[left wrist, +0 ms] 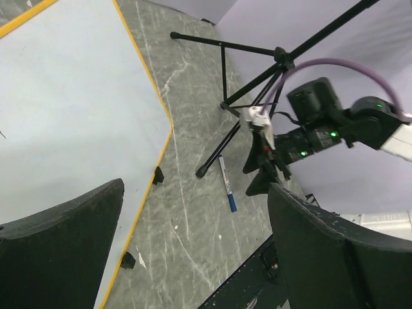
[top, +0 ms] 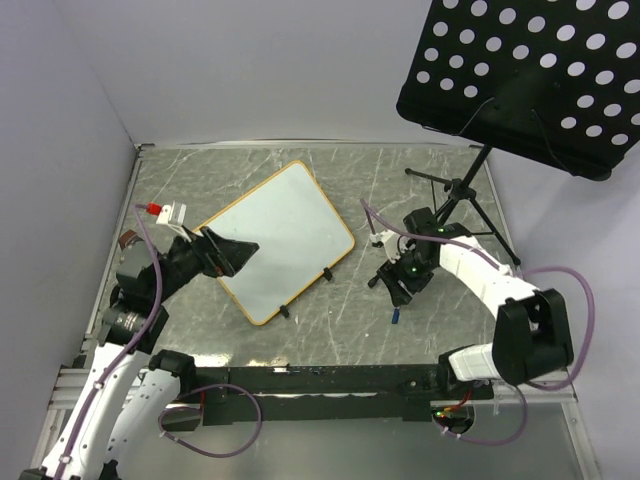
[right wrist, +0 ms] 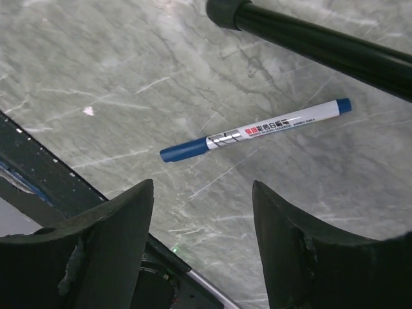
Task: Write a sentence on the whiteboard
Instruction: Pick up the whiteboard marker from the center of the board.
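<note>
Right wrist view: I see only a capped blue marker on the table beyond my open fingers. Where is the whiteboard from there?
Observer: The whiteboard lies flat mid-table, to the left of the right gripper and apart from the marker.
Operator: Anything written on it?
Observer: No words that I can make out in the top view; the surface looks blank.
Operator: Left arm?
Observer: The left gripper is open and empty, over the board's left edge. I cannot tell whether it touches.
</note>
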Tool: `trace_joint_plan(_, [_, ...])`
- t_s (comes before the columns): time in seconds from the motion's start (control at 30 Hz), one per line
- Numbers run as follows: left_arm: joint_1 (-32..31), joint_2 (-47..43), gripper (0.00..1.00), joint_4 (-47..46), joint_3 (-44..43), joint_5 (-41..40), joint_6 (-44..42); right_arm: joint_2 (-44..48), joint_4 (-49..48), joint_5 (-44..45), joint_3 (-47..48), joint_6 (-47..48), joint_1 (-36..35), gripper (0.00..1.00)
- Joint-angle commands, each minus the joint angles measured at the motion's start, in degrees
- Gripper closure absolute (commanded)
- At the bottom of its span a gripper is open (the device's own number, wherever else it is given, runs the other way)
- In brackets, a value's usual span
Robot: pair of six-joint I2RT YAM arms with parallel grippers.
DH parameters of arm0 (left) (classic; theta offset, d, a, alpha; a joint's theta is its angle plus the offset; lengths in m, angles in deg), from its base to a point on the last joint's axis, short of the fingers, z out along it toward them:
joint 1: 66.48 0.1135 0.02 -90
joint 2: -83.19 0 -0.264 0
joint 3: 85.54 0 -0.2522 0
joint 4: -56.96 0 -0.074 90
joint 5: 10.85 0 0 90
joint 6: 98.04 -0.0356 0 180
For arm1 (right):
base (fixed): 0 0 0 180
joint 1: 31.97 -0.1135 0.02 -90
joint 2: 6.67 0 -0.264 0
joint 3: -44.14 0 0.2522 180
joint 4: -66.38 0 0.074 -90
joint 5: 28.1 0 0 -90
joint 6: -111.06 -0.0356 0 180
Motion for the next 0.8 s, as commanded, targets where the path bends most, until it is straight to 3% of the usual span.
trace_joint_plan(0.0, [-0.28, -2.12, 0.03, -2.19, 0.99, 1.2, 1.36, -5.17, -3.86, 4.34, 0.99, -5.43, -0.36, 0.29])
trace_joint_plan(0.37, [-0.28, -3.35, 0.03, -1.83, 1.87, 1.73, 0.57, -15.55, -9.14, 11.37, 2.13, -9.39, -0.71, 0.26])
trace_joint_plan(0.6, [-0.28, -4.5, 0.03, -1.66, 2.31, 1.64, -0.13, -16.17, -9.66, 13.66, -0.94, -7.55, -0.8, 0.32])
trace_joint_plan(0.77, [-0.28, -3.79, 0.03, -2.36, 2.66, 2.34, 0.04, -14.77, -8.53, 9.29, -2.97, -3.95, -3.08, 0.4])
